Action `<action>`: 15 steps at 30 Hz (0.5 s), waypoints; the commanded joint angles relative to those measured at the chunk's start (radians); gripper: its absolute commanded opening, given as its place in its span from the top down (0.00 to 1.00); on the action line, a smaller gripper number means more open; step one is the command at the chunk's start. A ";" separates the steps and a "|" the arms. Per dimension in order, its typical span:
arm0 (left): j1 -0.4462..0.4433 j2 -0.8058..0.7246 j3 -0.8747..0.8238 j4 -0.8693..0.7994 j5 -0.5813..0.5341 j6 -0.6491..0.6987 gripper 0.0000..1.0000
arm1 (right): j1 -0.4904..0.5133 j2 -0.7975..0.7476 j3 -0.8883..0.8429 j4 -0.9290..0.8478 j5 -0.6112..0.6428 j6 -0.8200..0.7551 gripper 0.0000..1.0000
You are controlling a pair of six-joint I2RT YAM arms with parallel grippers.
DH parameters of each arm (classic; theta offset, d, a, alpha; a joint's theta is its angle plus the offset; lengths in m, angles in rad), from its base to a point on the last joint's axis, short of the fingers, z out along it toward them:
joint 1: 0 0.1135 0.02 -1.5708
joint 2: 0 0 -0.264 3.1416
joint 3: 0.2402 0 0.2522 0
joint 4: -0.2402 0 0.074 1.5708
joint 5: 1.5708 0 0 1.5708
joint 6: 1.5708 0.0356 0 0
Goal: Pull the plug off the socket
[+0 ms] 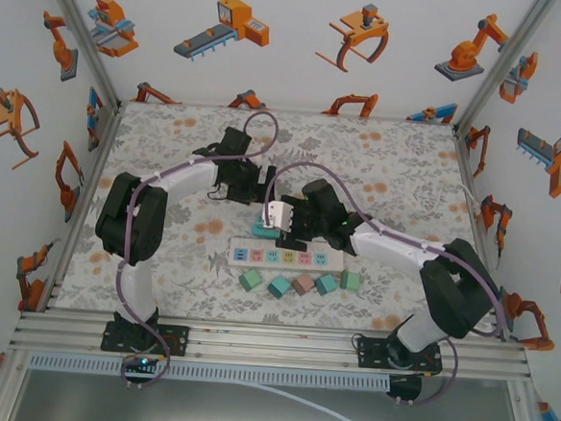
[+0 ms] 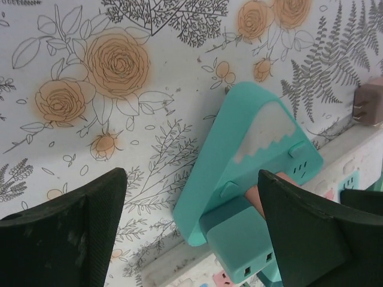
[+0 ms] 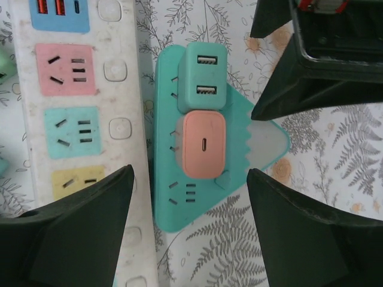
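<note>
We log: pink plug [image 3: 203, 144] and teal plug [image 3: 203, 78] both seated in teal socket [image 3: 164, 203]. Right gripper [image 3: 190, 179] released, jaws straddling pink plug, no contact. Left gripper [image 2: 191, 179] released, socket beside one finger. We judge nothing extracted; grasp and pull remain.

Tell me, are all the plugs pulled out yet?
Not yet. Done: five loose plugs lie in front of the white strip, whose sockets look empty. In hand: the left pincer and right pincer hang open over the teal socket, gripping nothing. Left: the pink plug and teal plug sit pushed into that socket.
</note>
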 commanded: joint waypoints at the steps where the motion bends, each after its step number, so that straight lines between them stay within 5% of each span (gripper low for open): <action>1: 0.003 0.024 0.060 -0.099 0.013 0.036 0.20 | -0.010 0.052 0.054 0.062 -0.035 0.005 0.34; 15: -0.003 0.119 0.132 -0.200 0.065 0.062 0.32 | -0.051 0.188 0.136 0.043 -0.103 -0.019 0.70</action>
